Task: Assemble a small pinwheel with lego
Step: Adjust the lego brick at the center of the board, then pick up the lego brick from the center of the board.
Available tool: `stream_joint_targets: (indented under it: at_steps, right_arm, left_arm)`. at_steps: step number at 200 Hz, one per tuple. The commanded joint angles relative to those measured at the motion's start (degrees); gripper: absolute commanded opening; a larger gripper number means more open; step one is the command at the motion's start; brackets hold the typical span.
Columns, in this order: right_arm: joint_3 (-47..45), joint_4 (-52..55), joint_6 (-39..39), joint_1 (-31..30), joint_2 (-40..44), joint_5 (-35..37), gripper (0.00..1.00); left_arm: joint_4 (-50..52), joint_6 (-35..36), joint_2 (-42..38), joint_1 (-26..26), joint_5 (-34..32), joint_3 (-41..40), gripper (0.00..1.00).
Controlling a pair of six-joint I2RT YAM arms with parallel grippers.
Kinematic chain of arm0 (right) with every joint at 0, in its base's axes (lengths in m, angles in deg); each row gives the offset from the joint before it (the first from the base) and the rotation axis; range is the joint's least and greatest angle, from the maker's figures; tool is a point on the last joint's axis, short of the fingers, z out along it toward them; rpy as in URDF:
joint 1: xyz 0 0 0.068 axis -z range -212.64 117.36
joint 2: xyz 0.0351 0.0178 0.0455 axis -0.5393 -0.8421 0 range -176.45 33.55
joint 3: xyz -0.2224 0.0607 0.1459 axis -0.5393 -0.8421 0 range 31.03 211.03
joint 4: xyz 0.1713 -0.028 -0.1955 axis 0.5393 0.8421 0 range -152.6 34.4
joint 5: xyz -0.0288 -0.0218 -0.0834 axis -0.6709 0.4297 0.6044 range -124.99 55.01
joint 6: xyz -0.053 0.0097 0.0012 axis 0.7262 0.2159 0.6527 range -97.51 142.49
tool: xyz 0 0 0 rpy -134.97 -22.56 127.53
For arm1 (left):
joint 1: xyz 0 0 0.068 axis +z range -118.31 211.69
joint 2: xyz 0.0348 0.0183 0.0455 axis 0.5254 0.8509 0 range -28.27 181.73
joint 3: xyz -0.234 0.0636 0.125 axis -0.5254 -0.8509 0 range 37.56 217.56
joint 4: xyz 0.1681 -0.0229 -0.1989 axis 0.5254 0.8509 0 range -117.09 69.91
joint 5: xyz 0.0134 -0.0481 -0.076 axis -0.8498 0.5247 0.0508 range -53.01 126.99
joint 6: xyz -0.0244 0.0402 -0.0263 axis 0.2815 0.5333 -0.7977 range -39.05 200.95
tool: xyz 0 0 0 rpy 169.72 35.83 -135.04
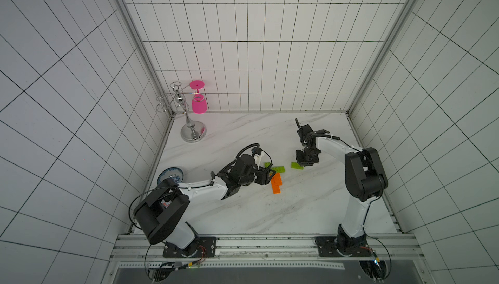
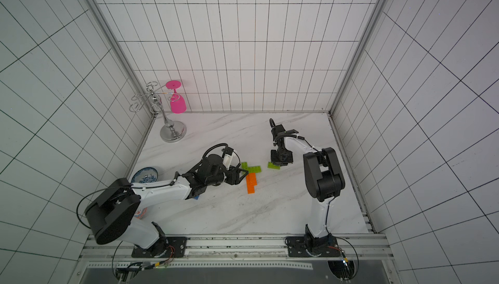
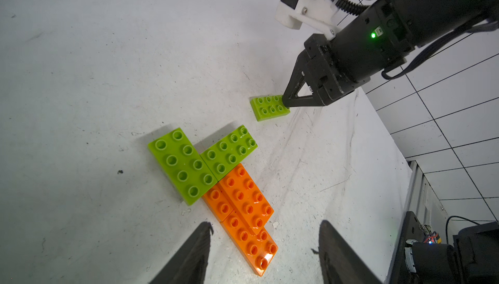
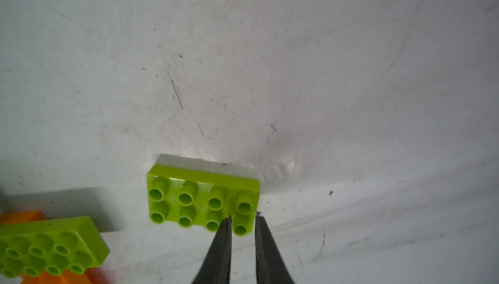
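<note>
The partly built pinwheel (image 1: 276,175) lies flat mid-table. Two lime-green bricks (image 3: 182,165) (image 3: 229,151) meet at a right angle above a stepped orange stem (image 3: 243,204). My left gripper (image 3: 265,223) is open, its fingertips raised on either side of the stem's end, touching nothing. A loose lime-green lego brick (image 4: 202,201) lies to the right, seen in both top views (image 1: 296,165) (image 2: 273,165). My right gripper (image 4: 243,216) is closing on this brick's end studs, one finger on top between stud rows and one at the end face. A small blue piece (image 2: 197,196) peeks from under the left forearm.
A chrome glass rack (image 1: 193,131) holding an upside-down pink glass (image 1: 199,103) stands in the back left corner. A blue-and-white plate (image 1: 170,176) lies by the left wall behind the left arm. Tiled walls enclose the marble table (image 1: 270,215) on three sides.
</note>
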State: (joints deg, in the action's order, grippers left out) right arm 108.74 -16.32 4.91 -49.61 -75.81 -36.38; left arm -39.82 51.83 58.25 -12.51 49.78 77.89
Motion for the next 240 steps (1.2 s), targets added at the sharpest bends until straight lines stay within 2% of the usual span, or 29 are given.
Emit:
stream_joint_targets:
  at_steps: [1,45,147,200,240]
  right_arm:
    - [4.7,1.4,-1.0,-0.1,-1.0,1.6,0.18]
    - [5.9,1.6,-1.0,-0.1,-2.8,1.4,0.17]
    - [5.9,2.6,-1.2,0.1,-4.3,2.2,0.16]
    - [5.7,2.9,-1.2,0.2,-5.0,2.3,0.16]
    - [5.4,3.2,-1.2,0.2,-5.2,2.5,0.12]
  left_arm:
    - [-2.2,-0.6,1.1,0.8,0.9,0.8,0.65]
    - [-2.1,-0.8,3.0,2.1,2.2,2.4,0.65]
    - [7.4,2.1,12.1,-0.2,3.2,15.9,0.65]
    - [8.2,2.5,12.9,-0.7,3.5,16.9,0.65]
    - [8.2,2.5,12.9,-0.8,3.5,16.8,0.65]
